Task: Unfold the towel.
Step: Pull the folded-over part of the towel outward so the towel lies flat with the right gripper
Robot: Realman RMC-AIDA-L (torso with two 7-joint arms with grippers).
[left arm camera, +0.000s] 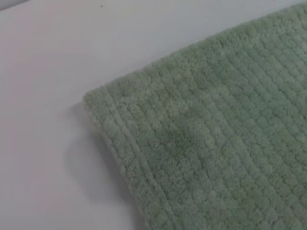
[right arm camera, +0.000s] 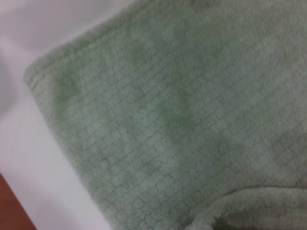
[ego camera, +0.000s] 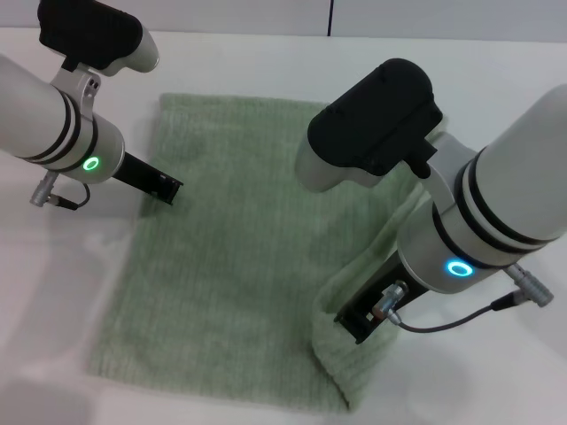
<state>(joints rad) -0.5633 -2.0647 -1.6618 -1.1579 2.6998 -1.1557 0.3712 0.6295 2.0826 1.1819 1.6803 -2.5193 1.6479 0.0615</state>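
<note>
We see the towel (ego camera: 239,257) lying spread across the desk (ego camera: 53,292); our right pincer (ego camera: 354,323) lifts its 4 o'clock edge, grip hidden; our left pincer (ego camera: 168,188) is down at 10 o'clock, state untellable; soft, limp terry, so hold the hem.

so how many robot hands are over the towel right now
2. The left hand is at the towel's left edge, toward the far side. The right hand is at the near right corner, where the cloth is bunched up around it.
</note>
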